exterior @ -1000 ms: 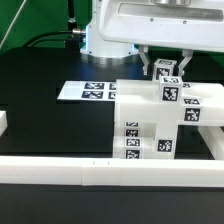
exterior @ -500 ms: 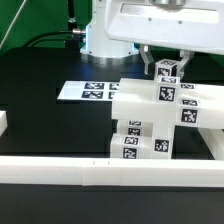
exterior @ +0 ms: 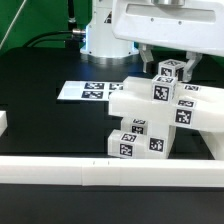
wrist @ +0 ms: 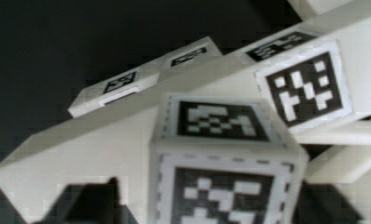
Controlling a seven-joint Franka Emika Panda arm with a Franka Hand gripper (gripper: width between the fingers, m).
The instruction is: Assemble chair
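Holding the chair [exterior: 160, 115] by the small tagged cube [exterior: 171, 72] at its top is what I appear to be doing: my gripper [exterior: 167, 64] sits right over that cube with a finger down each side of it, so I judge it clamped on the part, though the actual pad contact is too small to make out. The chair body, a stack of chunky white blocks, is turned at an angle and stands upright near the front of the black table [exterior: 50, 125], just behind the long white border rail [exterior: 60, 172]. In the wrist view the cube's tagged faces [wrist: 226, 150] fill the lower middle of the frame, with more tagged blocks behind. To do this step well I think I should turn or seat the body slowly, keep the cube square between my fingers, and watch that the lower block does not skid against the rail; a stack held from the top could swing or slip. No brand or readable writing shows anywhere, only square black-and-white tags on the chair parts and on the marker board [exterior: 88, 91] lying flat further back.
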